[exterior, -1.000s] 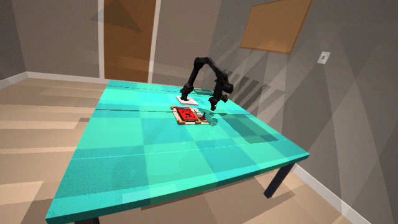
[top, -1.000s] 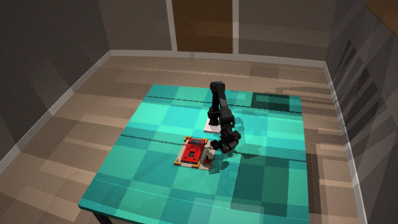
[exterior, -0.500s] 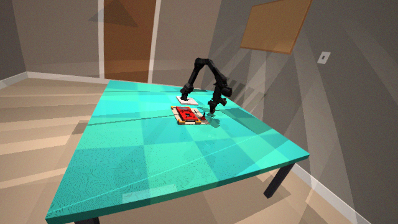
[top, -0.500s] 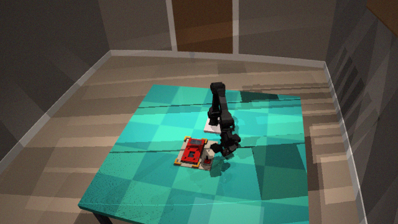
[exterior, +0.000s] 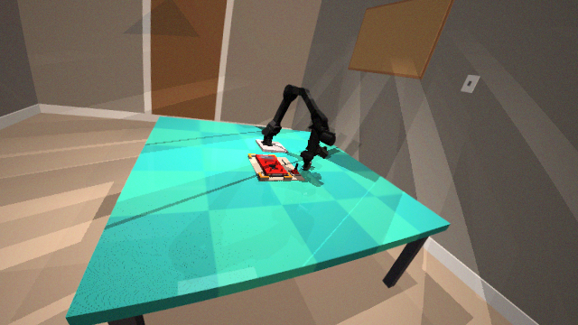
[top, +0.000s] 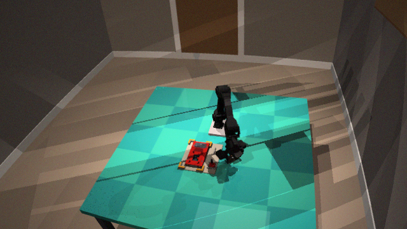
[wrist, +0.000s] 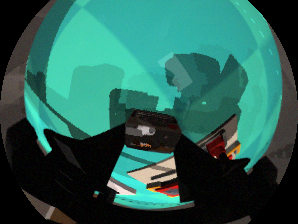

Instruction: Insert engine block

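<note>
The red car body [top: 198, 153] [exterior: 271, 164] lies flat on a beige base plate [top: 217, 147] with orange corner pieces; its dark opening faces up. My gripper [top: 219, 158] [exterior: 305, 164] [wrist: 151, 129] is shut on the engine block [wrist: 149, 129], a small dark block with a grey top that shows between the fingers in the wrist view. The gripper hangs low over the right edge of the base plate, just right of the car body. The block is apart from the opening. Part of the car body [wrist: 225, 143] shows at the right of the wrist view.
A small dark red piece [top: 212, 165] [exterior: 295, 171] stands on the front right corner of the base plate, right under the gripper. The arm's white mount [top: 217, 131] [exterior: 271, 145] sits behind the plate. Everything stands on a teal checked table [top: 152, 143].
</note>
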Controlling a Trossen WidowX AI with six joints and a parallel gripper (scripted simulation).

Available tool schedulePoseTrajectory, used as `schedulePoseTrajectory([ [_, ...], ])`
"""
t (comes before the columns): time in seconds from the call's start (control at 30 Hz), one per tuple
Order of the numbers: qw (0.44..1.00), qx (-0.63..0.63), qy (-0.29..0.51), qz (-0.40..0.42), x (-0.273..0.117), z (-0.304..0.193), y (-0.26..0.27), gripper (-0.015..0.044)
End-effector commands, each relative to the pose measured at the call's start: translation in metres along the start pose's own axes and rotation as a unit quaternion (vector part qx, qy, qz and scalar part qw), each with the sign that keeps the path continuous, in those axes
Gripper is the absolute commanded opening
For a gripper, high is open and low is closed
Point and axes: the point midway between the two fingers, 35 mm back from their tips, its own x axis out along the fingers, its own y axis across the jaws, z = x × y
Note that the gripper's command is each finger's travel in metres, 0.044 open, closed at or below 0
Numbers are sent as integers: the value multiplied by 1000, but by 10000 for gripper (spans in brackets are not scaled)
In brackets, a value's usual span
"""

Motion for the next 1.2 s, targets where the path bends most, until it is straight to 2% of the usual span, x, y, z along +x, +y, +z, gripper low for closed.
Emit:
schedulePoseTrajectory([
  [0.0,1000,2,3,1,9,-2,1,0],
  [0.27,1000,2,3,1,14,-2,1,0],
  [0.83,1000,1,-1,0,7,0,0,440],
  [1.17,1000,2,3,1,-7,0,0,440],
])
